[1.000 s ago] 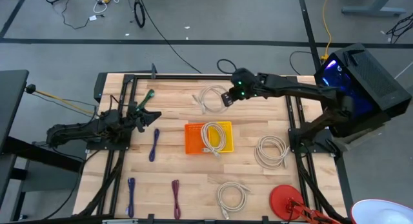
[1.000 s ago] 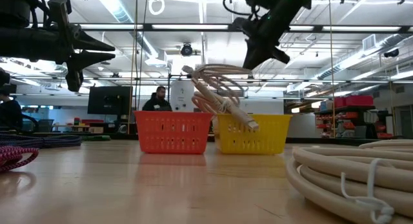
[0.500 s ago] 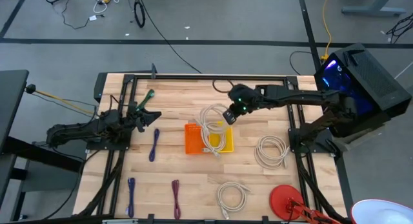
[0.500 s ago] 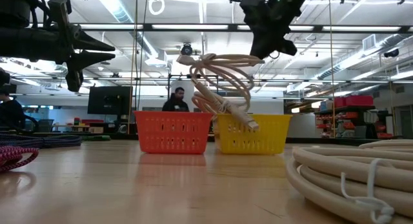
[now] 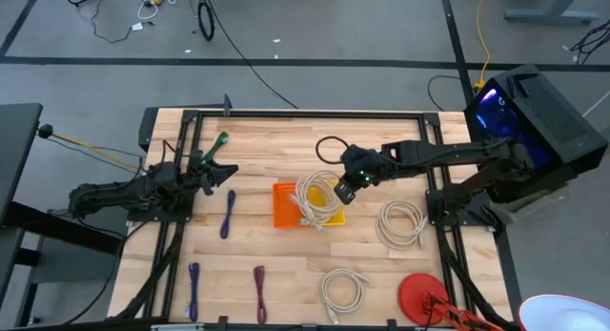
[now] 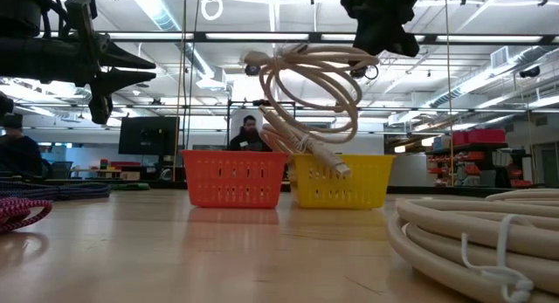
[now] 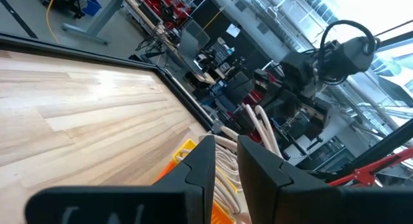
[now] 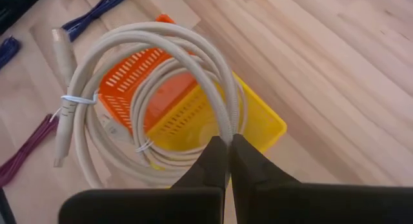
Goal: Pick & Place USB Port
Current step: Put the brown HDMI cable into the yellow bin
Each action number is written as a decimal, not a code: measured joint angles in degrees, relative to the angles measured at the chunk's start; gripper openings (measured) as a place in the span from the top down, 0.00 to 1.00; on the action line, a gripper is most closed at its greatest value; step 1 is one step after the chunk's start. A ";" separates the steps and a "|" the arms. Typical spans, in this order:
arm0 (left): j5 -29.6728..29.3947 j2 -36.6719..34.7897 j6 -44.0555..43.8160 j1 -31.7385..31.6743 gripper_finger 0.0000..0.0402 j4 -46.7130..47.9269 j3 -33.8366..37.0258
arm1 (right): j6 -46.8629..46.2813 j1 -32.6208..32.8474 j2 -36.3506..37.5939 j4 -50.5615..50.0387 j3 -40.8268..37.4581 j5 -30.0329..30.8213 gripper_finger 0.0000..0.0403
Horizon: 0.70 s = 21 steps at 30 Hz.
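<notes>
My right gripper is shut on a coiled beige USB cable, which it carries above the orange basket and the yellow basket. Those two baskets stand side by side mid-table. A second beige cable lies in the yellow basket, with its plug end sticking out over the rim. My left gripper waits in the air over the table's left part, open by a narrow gap and holding nothing. My right gripper pinches the coil's bundled strands at one side of the loop between its two fingers. It comes from above, pointing down. The coil is lifted clear and hangs tilted beside and below the fingers over the baskets. Its tie-wrapped plug end is on the far side of the loop.
More beige coils lie at the table's right and near edge. Purple and blue cables lie at left and near-left. A red disc sits at the near-right corner. People stand in the room behind.
My right gripper has carried the beige coil from the table's far middle toward the near edge, to above the two baskets. The coil stayed clear of the table and swung along under the fingers. The gripper stayed shut.
</notes>
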<state>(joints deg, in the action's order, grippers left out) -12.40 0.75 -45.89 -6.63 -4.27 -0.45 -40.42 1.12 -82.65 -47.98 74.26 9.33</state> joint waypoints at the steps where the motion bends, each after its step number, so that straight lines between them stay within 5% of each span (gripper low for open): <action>1: 0.00 0.00 0.00 0.00 0.83 0.00 0.00 | -0.58 0.31 0.00 -0.13 0.00 0.20 1.00; 21: 0.22 0.00 -0.43 0.01 0.83 -0.11 0.00 | -7.54 4.75 0.02 -0.79 -2.38 5.23 1.00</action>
<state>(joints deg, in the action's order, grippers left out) -12.19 0.75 -46.31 -6.62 -4.38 -0.45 -47.96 5.87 -82.63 -48.77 71.88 14.57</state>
